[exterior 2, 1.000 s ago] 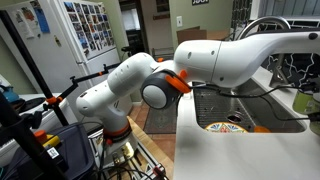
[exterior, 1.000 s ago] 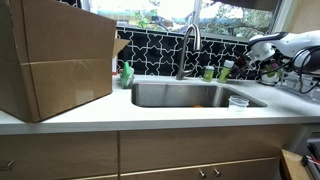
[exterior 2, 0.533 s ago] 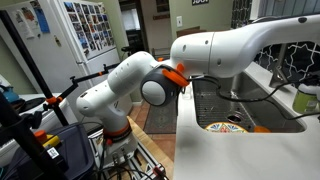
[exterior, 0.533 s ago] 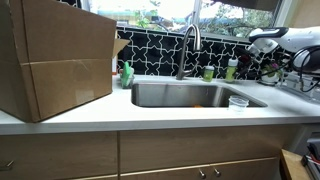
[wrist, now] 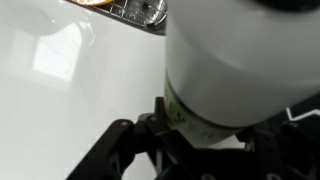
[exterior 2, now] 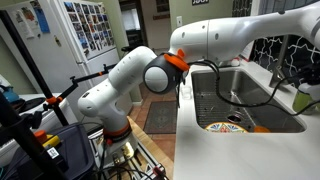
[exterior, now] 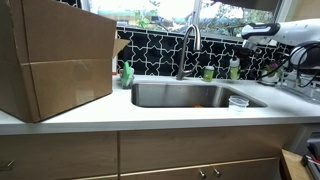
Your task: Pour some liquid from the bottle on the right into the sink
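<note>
My gripper (wrist: 190, 138) is shut on the bottle (wrist: 240, 60), whose pale whitish body fills most of the wrist view, with a dark finger on either side of it. In an exterior view the bottle (exterior: 234, 69) hangs just right of the faucet, above the counter behind the sink (exterior: 180, 106). The gripper (exterior: 240, 52) sits at the end of the white arm that reaches in from the right. From the opposite side the sink (exterior 2: 250, 108) shows under the arm. Whether any liquid is leaving the bottle cannot be seen.
A big cardboard box (exterior: 55, 60) fills the counter on the left. A bright green soap bottle (exterior: 127, 74) and a squat green container (exterior: 208, 73) stand behind the basin beside the curved faucet (exterior: 190, 45). A patterned plate (exterior 2: 225, 127) lies in the basin.
The arm has risen and swung right, away from the faucet, carrying the bottle with it. The grip has stayed shut.
</note>
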You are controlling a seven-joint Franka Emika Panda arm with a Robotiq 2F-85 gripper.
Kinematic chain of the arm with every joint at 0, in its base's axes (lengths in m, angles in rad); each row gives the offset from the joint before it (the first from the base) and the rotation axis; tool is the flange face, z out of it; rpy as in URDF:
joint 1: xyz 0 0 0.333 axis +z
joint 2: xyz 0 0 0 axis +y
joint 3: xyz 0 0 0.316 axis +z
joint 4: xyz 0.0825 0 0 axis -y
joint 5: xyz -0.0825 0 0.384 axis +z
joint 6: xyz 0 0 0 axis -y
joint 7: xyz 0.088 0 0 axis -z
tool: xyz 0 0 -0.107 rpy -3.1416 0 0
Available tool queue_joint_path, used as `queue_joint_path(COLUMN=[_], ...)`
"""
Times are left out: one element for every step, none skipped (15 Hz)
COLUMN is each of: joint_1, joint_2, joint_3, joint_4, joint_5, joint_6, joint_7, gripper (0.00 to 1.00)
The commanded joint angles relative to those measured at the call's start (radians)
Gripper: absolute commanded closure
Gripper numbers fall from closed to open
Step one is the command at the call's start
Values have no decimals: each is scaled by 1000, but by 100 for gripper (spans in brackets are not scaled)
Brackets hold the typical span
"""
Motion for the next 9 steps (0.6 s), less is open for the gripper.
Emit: queue_joint_path(joint_1=[69,88,109,129,148,166,185,203,171], joint_2=[-60,-71,-82,-93,-102,-111,-118,-124,-91], joint_3=[-53,-64,-78,-92,-104,-117,-131,-143,-112], joint_4=[-31,-33,-38,-41,-44,-46,-48,-51,-3], joint_5=[-109,-139,-172,-203,-234,-264,-294,-323,-273], joint_6=[-10,-6,8,18,35,55,77,104,59], joint_7=[-93,-115,-135,-156,-176,-192,-206,-223,-183], gripper=[62,62,62,62,62,62,62,62,37])
